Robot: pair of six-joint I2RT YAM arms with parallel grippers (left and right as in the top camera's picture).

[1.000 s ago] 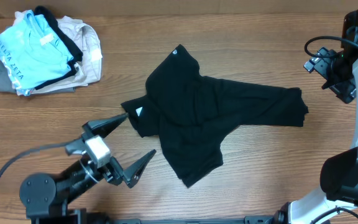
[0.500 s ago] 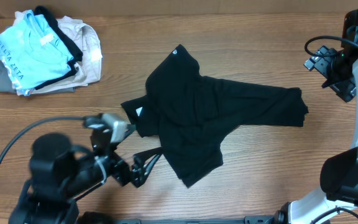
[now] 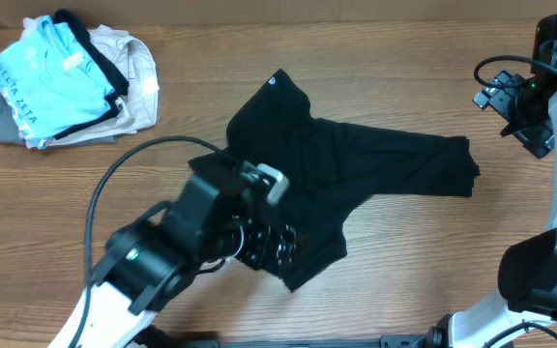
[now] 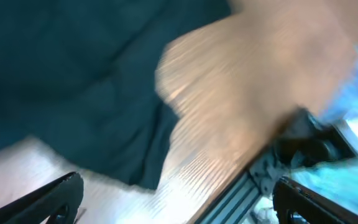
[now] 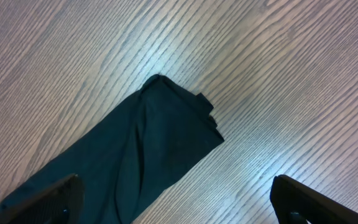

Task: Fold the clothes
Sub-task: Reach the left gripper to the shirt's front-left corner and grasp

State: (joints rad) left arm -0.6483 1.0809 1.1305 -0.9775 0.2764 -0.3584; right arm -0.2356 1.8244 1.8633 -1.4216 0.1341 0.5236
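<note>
Nearest the robot's base, the left arm (image 3: 177, 246) reached over the near-left part of the black T-shirt (image 3: 356, 159). The left gripper (image 4: 182, 198) stood wide open with nothing between its fingers. Its wrist view was blurred, so the exact part of cloth beneath it could not be told.

The T-shirt lay crumpled in the middle of the table (image 3: 404, 251), not yet spread and with no fold made. Its long axis ran across the table, from the bunched mass under the left arm to a narrow, doubled-over end on the right. One corner pointed toward the far edge and another toward the near edge.

The step in hand appeared to be the approach for a first grasp. The next move called for lowering onto an edge of cloth, pinching it, and drawing the T-shirt flat.

The right gripper (image 5: 176, 199) hung open and empty, apart from the right end. Farthest off, at the left corner, sat a pile of other garments (image 3: 66, 82).
</note>
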